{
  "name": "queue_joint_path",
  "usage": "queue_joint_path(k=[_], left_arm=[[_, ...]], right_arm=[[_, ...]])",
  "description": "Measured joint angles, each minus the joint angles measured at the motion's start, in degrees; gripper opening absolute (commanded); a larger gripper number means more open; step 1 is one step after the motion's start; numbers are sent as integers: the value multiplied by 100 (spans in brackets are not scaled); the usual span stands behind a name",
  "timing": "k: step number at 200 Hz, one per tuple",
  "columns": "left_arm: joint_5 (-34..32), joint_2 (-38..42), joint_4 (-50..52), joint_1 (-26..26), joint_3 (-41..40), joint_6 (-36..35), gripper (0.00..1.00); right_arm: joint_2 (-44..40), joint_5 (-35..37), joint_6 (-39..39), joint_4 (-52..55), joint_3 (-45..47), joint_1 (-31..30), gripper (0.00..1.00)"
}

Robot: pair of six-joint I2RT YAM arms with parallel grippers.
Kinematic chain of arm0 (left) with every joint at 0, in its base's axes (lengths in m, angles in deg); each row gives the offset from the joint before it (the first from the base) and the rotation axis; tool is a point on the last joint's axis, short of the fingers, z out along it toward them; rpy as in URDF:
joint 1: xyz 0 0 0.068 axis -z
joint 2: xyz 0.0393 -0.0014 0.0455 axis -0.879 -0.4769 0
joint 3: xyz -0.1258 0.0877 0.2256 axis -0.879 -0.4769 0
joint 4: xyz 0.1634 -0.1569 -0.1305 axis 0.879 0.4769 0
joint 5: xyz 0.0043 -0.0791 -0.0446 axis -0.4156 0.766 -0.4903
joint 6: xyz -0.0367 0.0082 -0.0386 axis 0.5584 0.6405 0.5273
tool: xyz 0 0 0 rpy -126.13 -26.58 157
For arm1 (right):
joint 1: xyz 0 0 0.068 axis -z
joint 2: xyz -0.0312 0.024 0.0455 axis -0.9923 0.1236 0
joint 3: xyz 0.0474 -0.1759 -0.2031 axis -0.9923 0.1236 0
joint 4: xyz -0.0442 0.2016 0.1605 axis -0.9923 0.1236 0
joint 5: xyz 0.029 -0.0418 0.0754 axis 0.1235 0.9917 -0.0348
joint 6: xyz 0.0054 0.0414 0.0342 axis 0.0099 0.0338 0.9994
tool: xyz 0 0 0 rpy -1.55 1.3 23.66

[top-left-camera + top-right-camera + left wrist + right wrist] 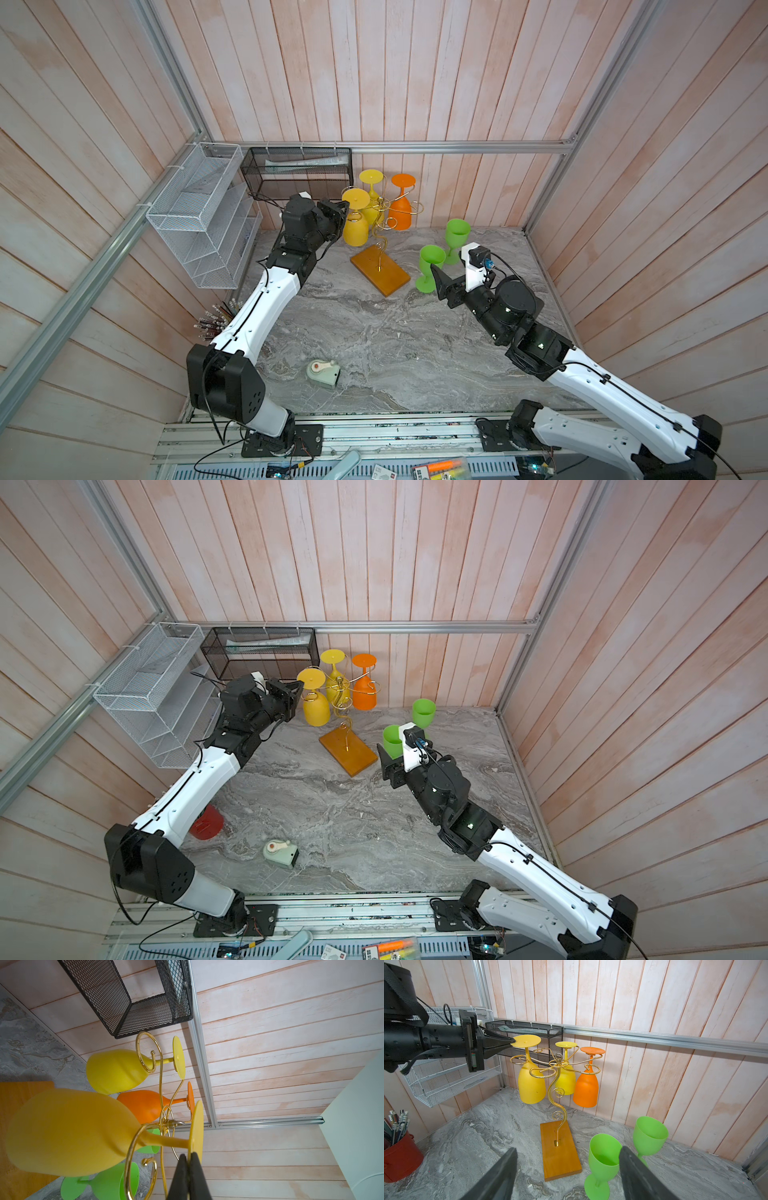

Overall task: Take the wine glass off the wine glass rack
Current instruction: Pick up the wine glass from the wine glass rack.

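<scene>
Left gripper point(188, 1159): jaws pressed together, pinching the thin edge of the foot disc point(526, 1040) from the side.
Wine glass point(531, 1084): amber-yellow. It hangs bowl-down on the rack, with the stem threaded through a scroll arm point(519, 1059) and the foot above the wire.
Wine glass rack point(557, 1084): gold wire on a wavy stem, fixed to an orange-brown base point(560, 1151) on the marble table point(477, 1136), near the back wall.
Other hanging glasses: lemon-yellow glass point(566, 1080) and orange glass point(586, 1088), on neighbouring arms and close to the held one.
Right gripper point(568, 1153): jaws spread wide and empty, high over the table just beside the base.
Green glasses point(604, 1159): two, upright on the table beside the right gripper and clear of the rack.
Step in hand: judged to be drawing the stem out of its curl, since the grip is made and the glass hangs on the wire.
Technique: raise the foot only enough to unload the wire and keep it level. Then slide the stem along the curl toward its open end. Which way that end faces cannot be told.
Caution: an edge pinch lets the bowl swing, so move slowly. The black mesh basket point(529, 1028) sits close behind, and a snagged stem could tip the light rack.
</scene>
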Motion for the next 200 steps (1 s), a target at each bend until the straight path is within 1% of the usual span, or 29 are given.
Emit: queue_joint_path(k=[110, 200], left_arm=[[466, 46, 133, 122, -94, -129, 0], [745, 1032, 157, 155, -1054, -177, 0]], right_arm=[[0, 0, 83, 26, 0, -28, 76], [0, -11, 326, 133, 0, -33, 76]])
